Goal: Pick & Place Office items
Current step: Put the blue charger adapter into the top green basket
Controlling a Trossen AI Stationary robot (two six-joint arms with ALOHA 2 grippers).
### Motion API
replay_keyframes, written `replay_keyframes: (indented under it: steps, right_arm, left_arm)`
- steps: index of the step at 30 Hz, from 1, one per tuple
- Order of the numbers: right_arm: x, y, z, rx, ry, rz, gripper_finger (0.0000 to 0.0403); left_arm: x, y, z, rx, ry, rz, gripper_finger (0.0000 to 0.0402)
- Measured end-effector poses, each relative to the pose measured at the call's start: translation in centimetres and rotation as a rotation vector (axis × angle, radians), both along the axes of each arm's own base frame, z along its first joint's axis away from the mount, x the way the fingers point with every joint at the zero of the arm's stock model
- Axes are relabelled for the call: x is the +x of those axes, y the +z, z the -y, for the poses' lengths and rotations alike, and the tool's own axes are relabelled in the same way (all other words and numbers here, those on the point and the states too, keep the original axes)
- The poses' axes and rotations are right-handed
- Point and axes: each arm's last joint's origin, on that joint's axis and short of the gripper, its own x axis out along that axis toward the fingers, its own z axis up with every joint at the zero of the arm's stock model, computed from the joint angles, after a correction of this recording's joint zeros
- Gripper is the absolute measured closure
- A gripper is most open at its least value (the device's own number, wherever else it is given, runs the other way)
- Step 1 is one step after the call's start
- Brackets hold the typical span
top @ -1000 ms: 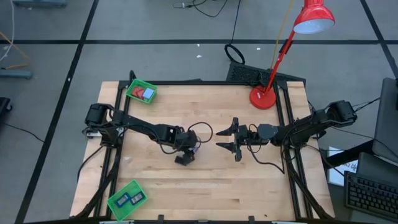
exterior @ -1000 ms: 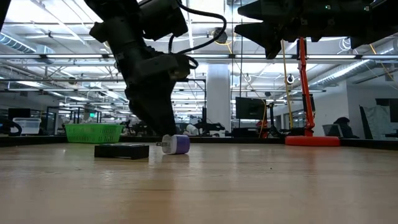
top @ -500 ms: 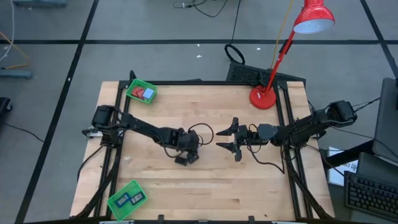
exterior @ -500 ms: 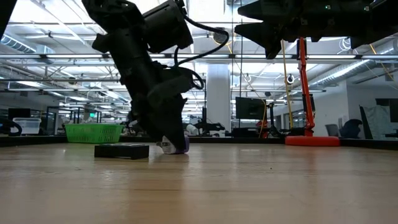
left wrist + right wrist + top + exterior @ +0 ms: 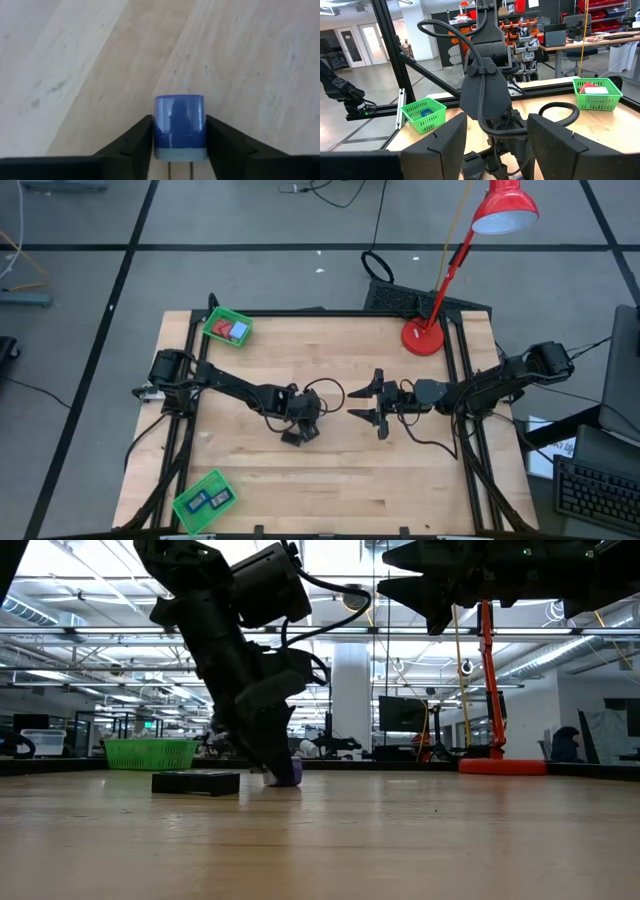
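1. The wooden table (image 5: 400,480) fills the high view, with the office items spread over it and both arms reaching in toward the centre.
2. The red desk lamp (image 5: 423,337) stands at about 1 o'clock on the table, its shade leaning out beyond the far edge.
3. The left arm runs in from 9 o'clock. The left gripper (image 5: 300,426) is down at the tabletop just short of centre, toward 8 o'clock. In the left wrist view its two dark fingers (image 5: 131,145) press against both sides of a small blue block (image 5: 179,127), so the claw is closed on that piece. In the low view the gripper's tip meets the wood at the block (image 5: 288,773).
4. The right arm comes in from 3 o'clock. The right gripper (image 5: 370,403) hangs above the table just right of centre, its fingers partly open with nothing between them. It faces the left arm, which fills the middle of the right wrist view.
5. A green tray (image 5: 227,327) sits at 11 o'clock near the far edge, holding a red piece and a light-blue piece.
6. A second green tray (image 5: 203,500) sits at 7 o'clock near the front edge, with small dark and blue pieces inside.
7. A flat black rectangle (image 5: 196,782) lies on the wood just beside the left gripper; in the low view it is near the blue block but apart from it.
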Motion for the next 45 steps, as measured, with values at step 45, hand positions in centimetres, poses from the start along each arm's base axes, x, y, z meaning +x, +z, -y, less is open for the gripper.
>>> replay_keyframes:
  steps: [45]
  right_arm:
    - [0.0, -0.1, 0.0, 0.044, -0.001, -0.013, 0.0206]
  left_arm:
    - [-19.9, 7.4, -8.3, 0.295, 0.629, 0.32, 0.0265]
